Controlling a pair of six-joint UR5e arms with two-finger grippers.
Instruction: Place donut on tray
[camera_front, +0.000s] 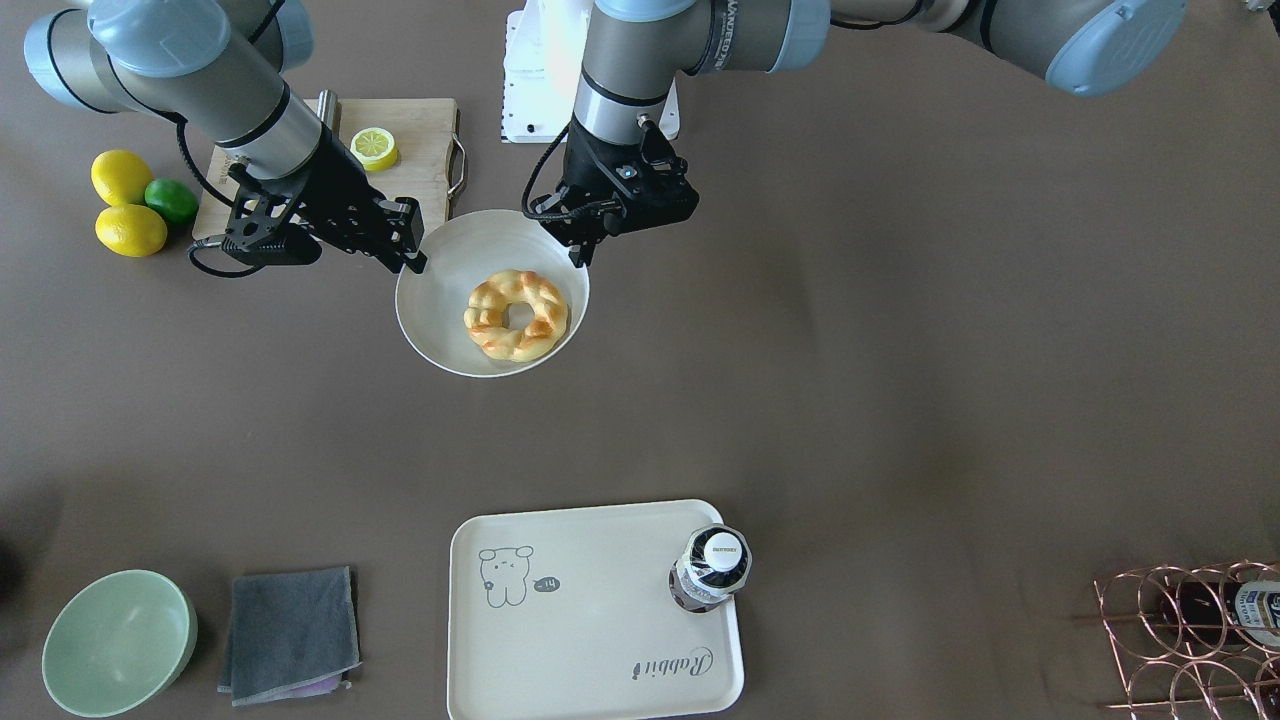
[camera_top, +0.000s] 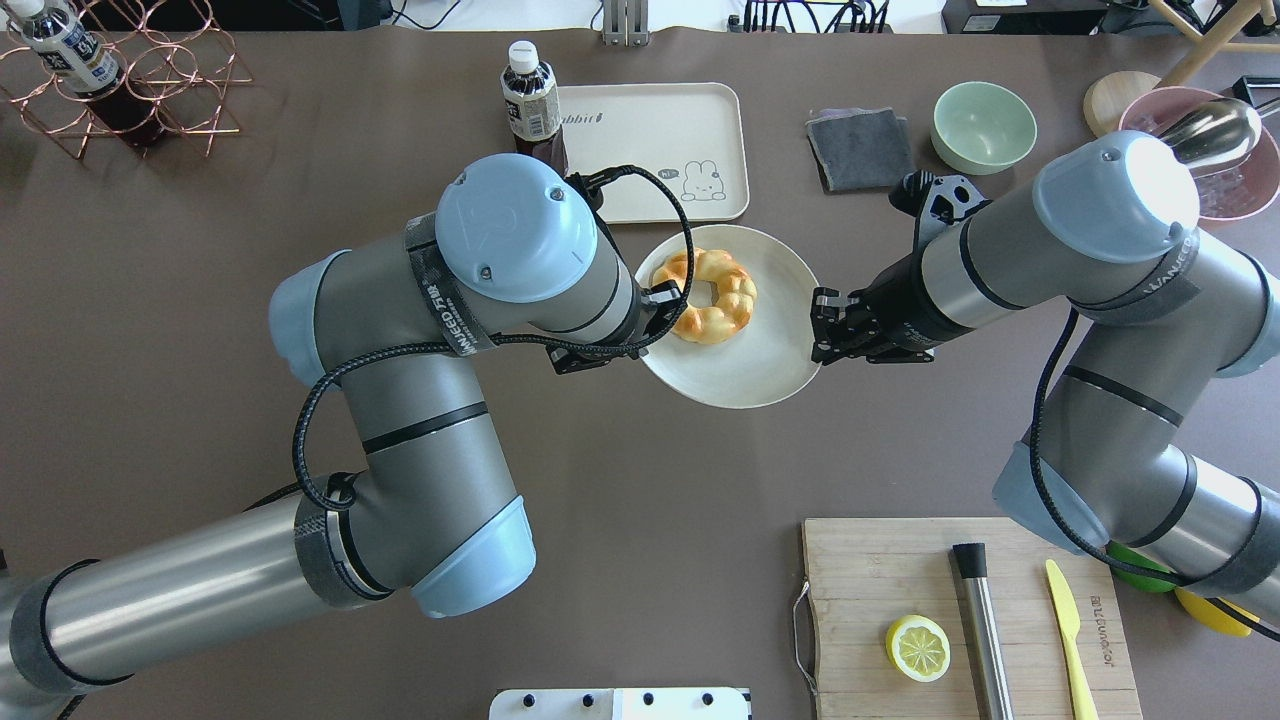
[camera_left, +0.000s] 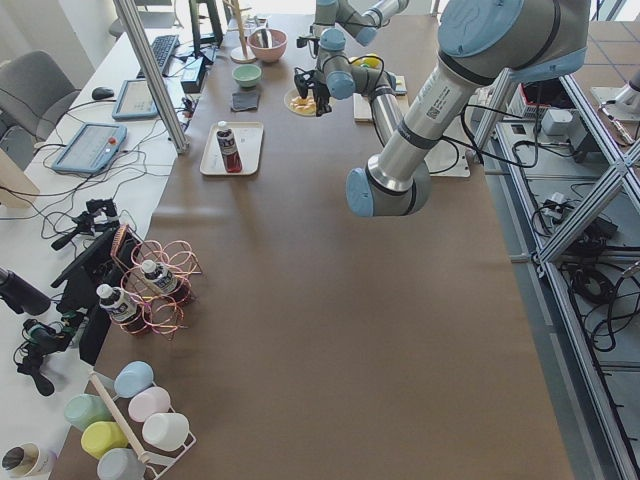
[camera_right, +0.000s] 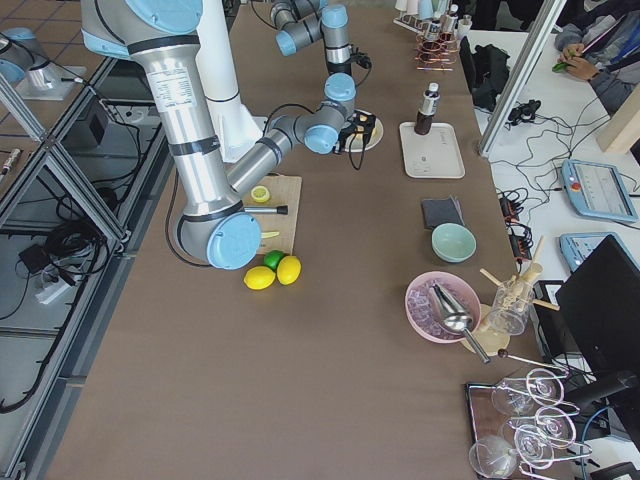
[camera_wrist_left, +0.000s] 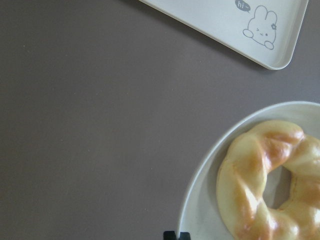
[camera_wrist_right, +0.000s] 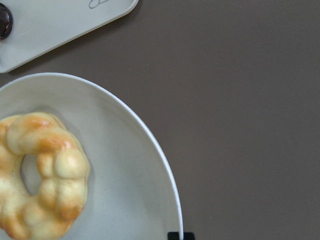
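Note:
The donut (camera_front: 545, 318) is a golden-brown twisted ring lying in a round white shallow bowl (camera_front: 440, 320). It also shows in the overhead view (camera_top: 735, 300) and in both wrist views (camera_wrist_left: 250, 185) (camera_wrist_right: 55, 165). My left gripper (camera_front: 583, 258) (camera_top: 658, 298) is shut on one side of the bowl's rim (camera_wrist_left: 200, 210). My right gripper (camera_front: 412, 262) (camera_top: 820, 325) is shut on the opposite rim (camera_wrist_right: 130, 165). The cream tray (camera_front: 590, 620) (camera_top: 650, 130) with the rabbit drawing lies beyond the bowl, apart from it.
A dark bottle (camera_front: 712, 565) stands on one corner of the tray. A grey cloth (camera_front: 290, 635) and a green bowl (camera_front: 118, 642) lie beside the tray. A wooden cutting board (camera_top: 900, 590) with a lemon half (camera_top: 918, 648) lies near my right arm's base. A copper wire rack (camera_top: 130, 80) stands far left.

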